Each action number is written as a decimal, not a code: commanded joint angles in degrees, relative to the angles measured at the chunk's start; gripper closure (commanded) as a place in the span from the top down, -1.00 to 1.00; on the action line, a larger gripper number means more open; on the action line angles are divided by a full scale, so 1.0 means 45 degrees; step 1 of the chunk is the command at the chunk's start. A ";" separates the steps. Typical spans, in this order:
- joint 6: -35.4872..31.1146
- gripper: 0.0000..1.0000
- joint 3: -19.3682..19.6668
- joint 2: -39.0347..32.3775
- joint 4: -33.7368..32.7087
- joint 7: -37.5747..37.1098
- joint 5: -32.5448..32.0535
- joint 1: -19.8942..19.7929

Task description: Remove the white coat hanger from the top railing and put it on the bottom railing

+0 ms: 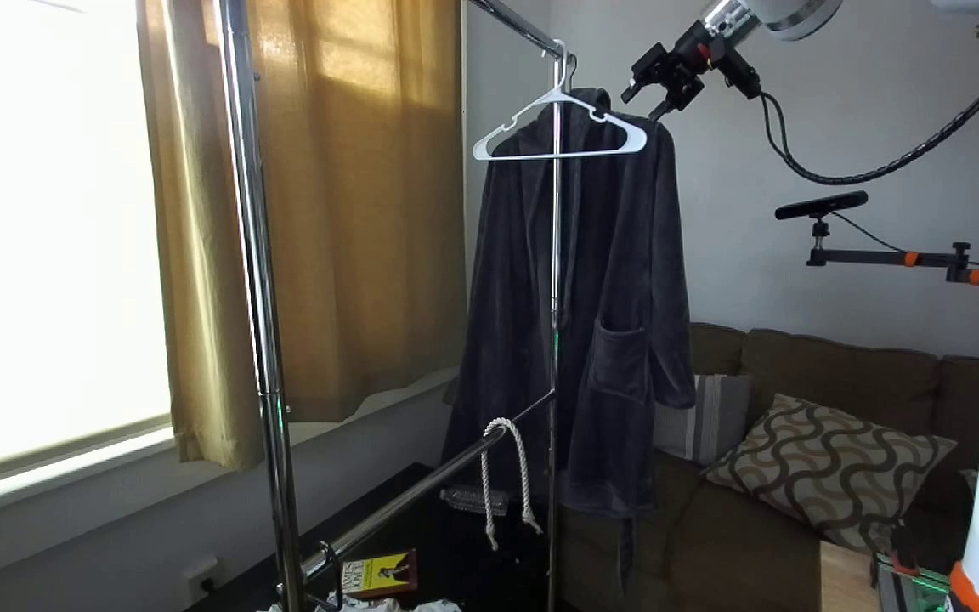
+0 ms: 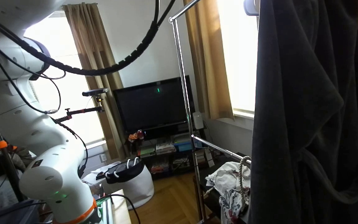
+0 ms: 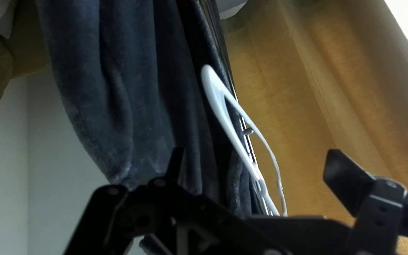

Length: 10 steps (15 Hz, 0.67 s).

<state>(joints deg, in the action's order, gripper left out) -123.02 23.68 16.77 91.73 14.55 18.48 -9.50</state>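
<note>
- The white coat hanger [image 1: 559, 155] hangs bare from the top railing [image 1: 515, 23], its hook at the end by the silver pole [image 1: 556, 255]. Nothing of the move is done yet; the step in hand looks to be lining up the grasp.
- The gripper [image 1: 641, 107] stands near one corner of the hanger, fingers [image 3: 347, 180] spread wide and holding nothing. In the wrist view the hanger runs nearly edge-on between them — no contact shows.
- The dark robe [image 1: 613, 255] hangs just behind, and its shoulder also falls between the fingers in the wrist view. I'd shift a little toward the curtain [image 3: 306, 106] before closing, so the grip takes white plastic and no cloth or pole.
- Pinch squarely and firmly: a thin hanger held at one end will probably want to swivel, so slow motion should pay.
- Lift straight up until the hook is off the railing, then draw away — a sideways tug might drag the robe along.
- The bottom railing [image 1: 421, 487] runs low, with a pale rope [image 1: 523, 459] draped over it in both exterior views. Set the hook down well to one side of that rope, opening over the railing, and let go only once it bears the weight.
</note>
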 commanded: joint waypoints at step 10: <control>-0.1077 -0.22 -0.0430 -0.0105 0.1266 0.2039 -0.0468 -0.0024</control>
<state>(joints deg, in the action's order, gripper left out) -126.27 22.08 15.39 95.43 22.47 17.28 -9.46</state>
